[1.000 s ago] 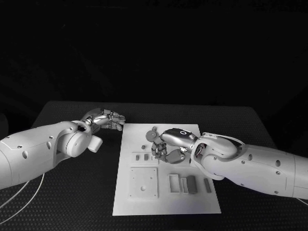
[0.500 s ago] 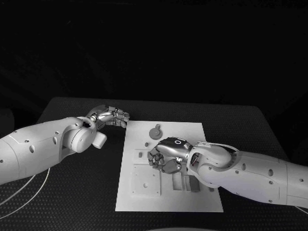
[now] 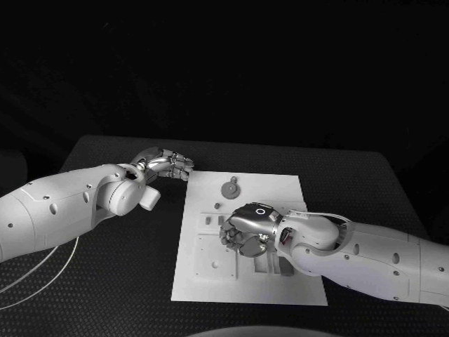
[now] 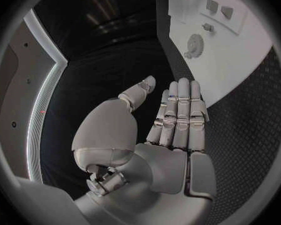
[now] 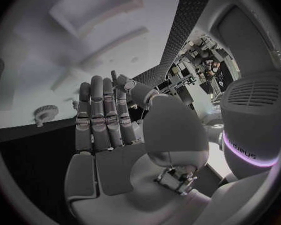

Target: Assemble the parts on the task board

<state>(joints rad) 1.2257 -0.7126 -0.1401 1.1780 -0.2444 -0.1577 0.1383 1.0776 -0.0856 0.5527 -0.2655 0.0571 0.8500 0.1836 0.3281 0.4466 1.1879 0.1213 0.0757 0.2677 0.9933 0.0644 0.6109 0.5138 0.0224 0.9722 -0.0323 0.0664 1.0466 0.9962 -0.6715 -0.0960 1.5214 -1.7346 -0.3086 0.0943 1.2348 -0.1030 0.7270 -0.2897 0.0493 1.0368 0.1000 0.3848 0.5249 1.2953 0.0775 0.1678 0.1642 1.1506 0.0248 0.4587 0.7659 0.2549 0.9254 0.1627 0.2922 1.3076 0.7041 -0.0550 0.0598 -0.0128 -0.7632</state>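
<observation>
Since a second ago the right hand [image 3: 247,228] has slid nearer along the task board [image 3: 270,191], now over its middle parts, fingers [image 5: 102,116] straight and together, a small thin part held between thumb and index finger. The left hand [image 3: 164,166] (fingers [image 4: 180,112] likewise extended, holding nothing) hovers over the bench [image 3: 103,158] just off the board's far-left corner, the round gear-like part [image 3: 231,188] lying apart between both hands.

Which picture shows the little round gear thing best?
The left wrist view: the gear lies unobstructed on the task board, teeth visible. The head view shows it small; the right wrist view shows it at the edge.
</observation>
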